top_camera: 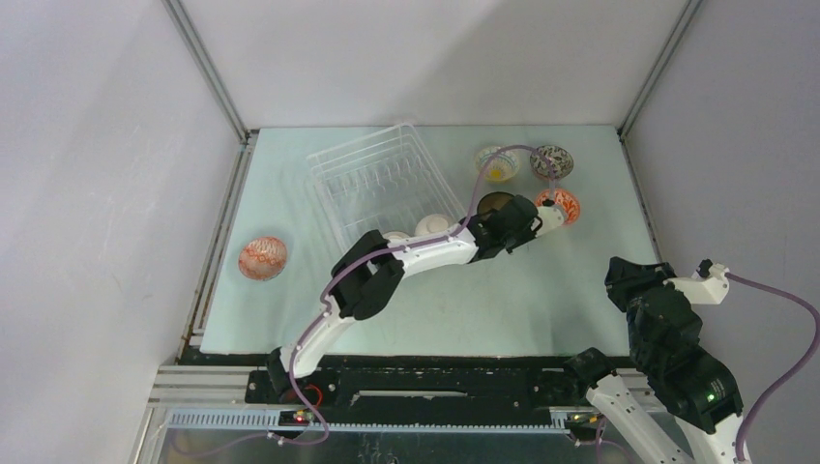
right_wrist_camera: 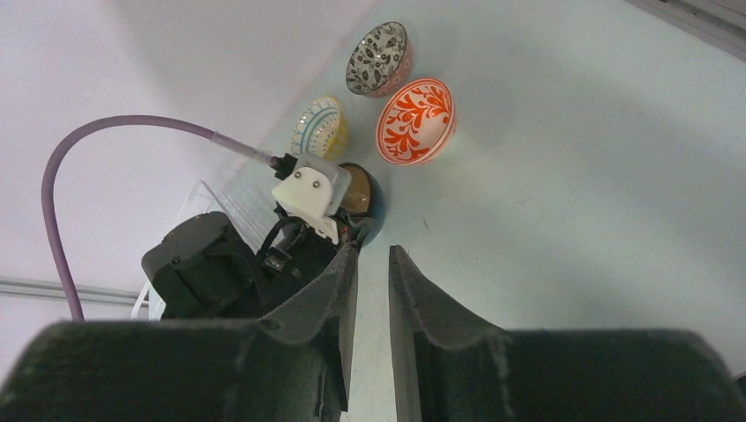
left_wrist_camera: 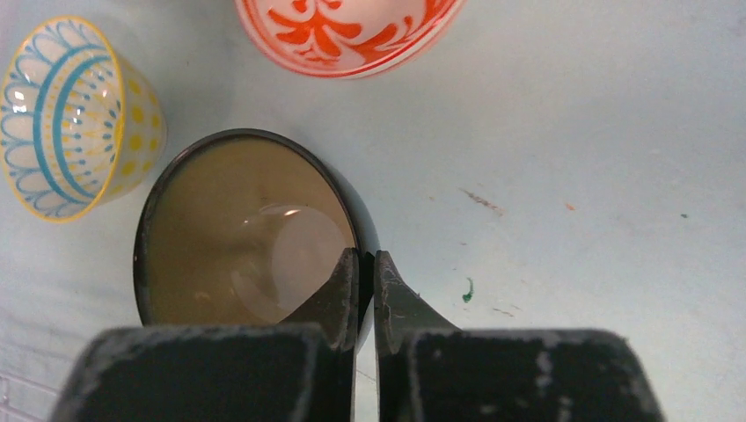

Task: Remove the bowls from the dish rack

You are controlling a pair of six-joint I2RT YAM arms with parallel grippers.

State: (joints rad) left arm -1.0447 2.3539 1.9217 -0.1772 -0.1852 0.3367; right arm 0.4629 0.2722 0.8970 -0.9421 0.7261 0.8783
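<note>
Okay, top view: the dish rack (top_camera: 377,184), a clear plastic basket, sits skewed at back left of the worktop (top_camera: 503,300). Two white bowls (top_camera: 432,225) are at its near edge, partly under the left arm; inside or outside, cannot tell. One red-patterned bowl (top_camera: 263,258) sits alone far left. The yellow bowl (top_camera: 497,162), speckled bowl (top_camera: 551,160), orange floral bowl (top_camera: 559,205) and dark bowl (top_camera: 493,202) cluster back right. Left wrist view adds the grip: left fingers (left_wrist_camera: 339,294) pinched on the dark bowl's rim, one inside, one outside, over a glossy brown interior. Right wrist view: right fingers (right_wrist_camera: 339,290) narrowly apart, nothing between them, well short of the cluster.
</note>
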